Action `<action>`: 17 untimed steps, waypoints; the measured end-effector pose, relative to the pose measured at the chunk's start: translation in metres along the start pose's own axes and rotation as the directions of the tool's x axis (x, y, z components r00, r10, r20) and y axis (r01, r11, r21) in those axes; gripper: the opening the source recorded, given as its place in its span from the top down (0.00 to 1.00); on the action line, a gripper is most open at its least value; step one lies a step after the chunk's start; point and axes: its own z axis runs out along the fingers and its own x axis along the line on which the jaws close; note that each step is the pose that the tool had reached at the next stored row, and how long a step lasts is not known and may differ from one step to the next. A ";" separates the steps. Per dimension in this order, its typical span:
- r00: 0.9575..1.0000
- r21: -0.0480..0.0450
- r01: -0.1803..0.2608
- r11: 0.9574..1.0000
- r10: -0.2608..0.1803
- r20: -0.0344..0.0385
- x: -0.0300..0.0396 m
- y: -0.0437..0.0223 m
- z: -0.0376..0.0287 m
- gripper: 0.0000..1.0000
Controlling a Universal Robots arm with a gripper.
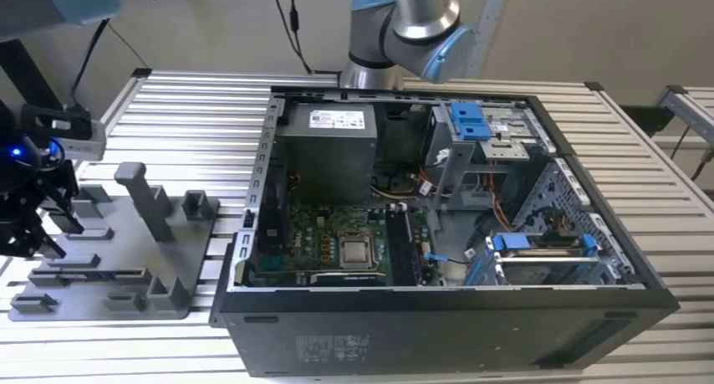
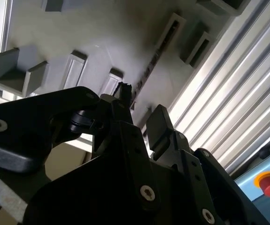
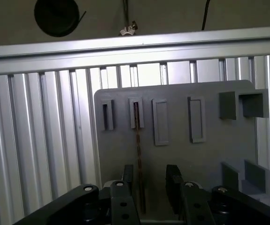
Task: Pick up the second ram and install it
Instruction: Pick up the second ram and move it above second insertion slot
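Note:
The second ram (image 3: 139,154) stands on edge in a slot of the grey fixture tray (image 3: 210,159), showing as a thin dark-brown strip. It also appears in the second wrist view as a thin strip (image 2: 150,70) running away from the fingers. My gripper (image 3: 150,180) is open just above the tray, one finger on each side of the stick. The stick sits closer to one finger (image 3: 128,174) than to the other (image 3: 173,176), with gaps on both sides. In the exterior view the gripper (image 1: 43,233) hangs over the tray (image 1: 123,304) at the far left.
An open computer case (image 1: 446,317) with its motherboard (image 1: 334,242) lies to the exterior view's right of the tray. Grey posts (image 1: 140,196) and blocks rise from the tray. The slatted metal table (image 1: 190,116) carries everything. The arm's base (image 1: 402,33) stands behind the case.

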 end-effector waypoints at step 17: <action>1.000 0.003 0.015 1.000 -0.015 0.012 0.0025 -0.0005 0.0200 0.58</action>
